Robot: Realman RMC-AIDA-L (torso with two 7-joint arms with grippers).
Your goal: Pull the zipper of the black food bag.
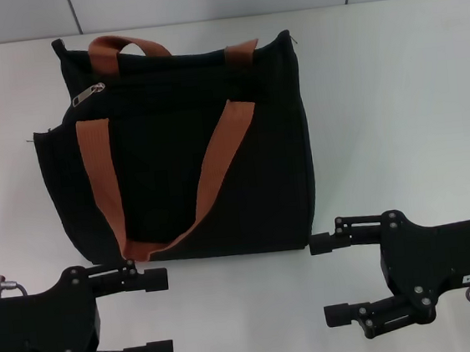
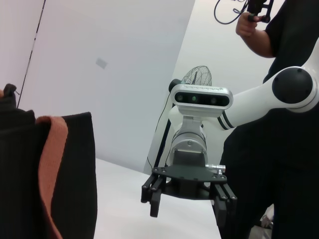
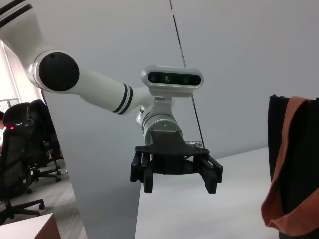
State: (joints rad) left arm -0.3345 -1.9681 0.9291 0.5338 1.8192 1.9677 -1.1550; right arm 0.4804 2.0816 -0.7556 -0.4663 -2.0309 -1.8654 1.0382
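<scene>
The black food bag (image 1: 174, 157) stands upright mid-table, with two rust-brown handles (image 1: 218, 173). Its small silver zipper pull (image 1: 89, 94) lies at the top left corner of the bag. My left gripper (image 1: 157, 316) is open and empty, low at the near left, just in front of the bag's bottom left corner. My right gripper (image 1: 330, 277) is open and empty at the near right, by the bag's bottom right corner. The left wrist view shows the bag (image 2: 75, 174) and the right gripper (image 2: 188, 204). The right wrist view shows the bag (image 3: 279, 149) and the left gripper (image 3: 177, 179).
The white table (image 1: 404, 108) spreads around the bag, with a wall behind it. A person in black (image 2: 284, 40) stands beyond the right arm. An office chair (image 3: 20, 149) stands off the table beyond the left arm.
</scene>
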